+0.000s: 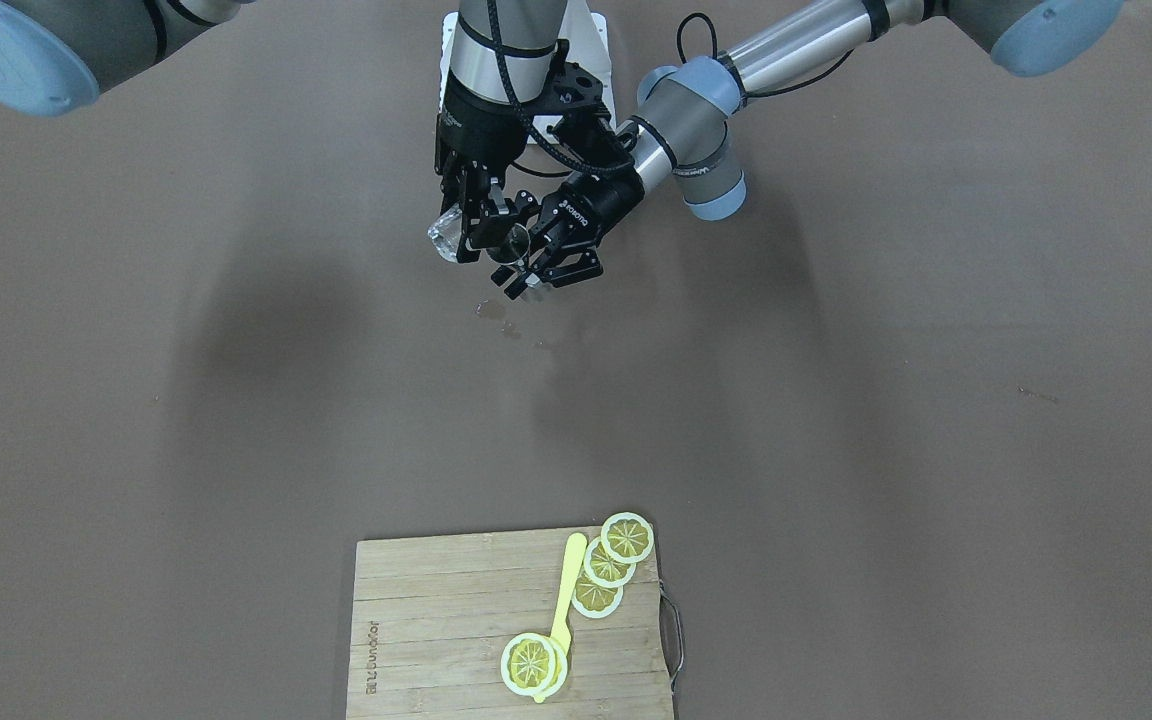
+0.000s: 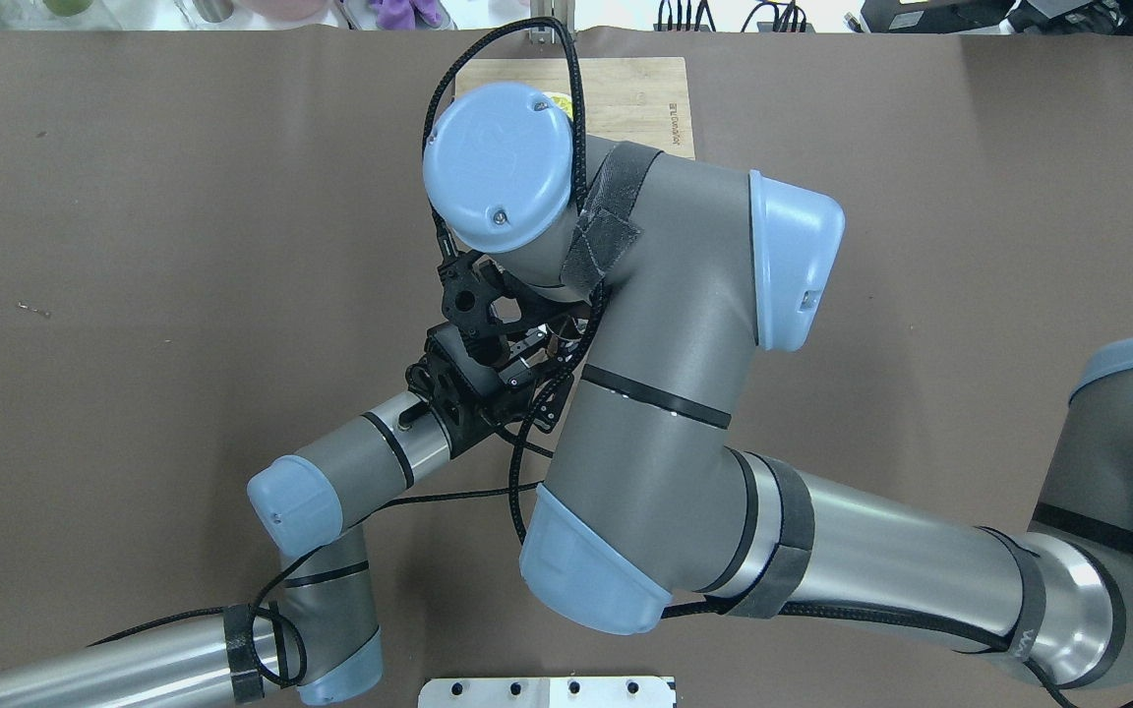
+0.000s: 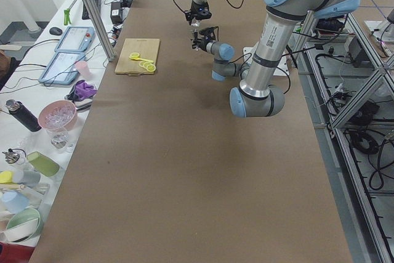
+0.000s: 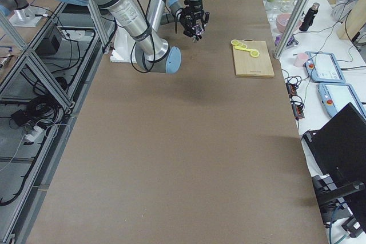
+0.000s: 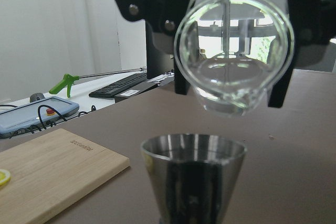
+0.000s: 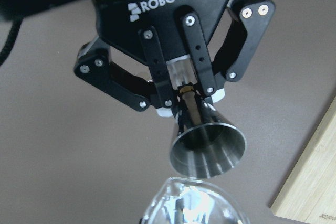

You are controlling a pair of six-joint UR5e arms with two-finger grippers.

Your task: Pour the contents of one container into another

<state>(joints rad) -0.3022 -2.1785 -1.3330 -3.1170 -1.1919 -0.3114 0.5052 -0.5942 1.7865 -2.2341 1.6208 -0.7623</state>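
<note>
A small clear glass cup (image 5: 233,61) is tipped on its side, its mouth just above a steel jigger (image 5: 193,174). My right gripper (image 1: 471,225) is shut on the glass cup (image 1: 446,238), and its black fingers (image 5: 157,19) flank the cup. My left gripper (image 6: 186,90) is shut on the narrow waist of the jigger (image 6: 207,148), whose open cone points toward the glass cup (image 6: 191,205). Both are held in the air above the brown table, close to the robot's base. A little clear liquid seems to lie at the cup's lower lip. In the overhead view the right arm hides both containers.
A few wet spots (image 1: 492,311) mark the table under the grippers. A wooden cutting board (image 1: 436,620) at the far edge carries lemon slices (image 1: 626,538) and a yellow utensil (image 1: 566,600). Cups, bowls and tablets (image 3: 58,115) line the side bench.
</note>
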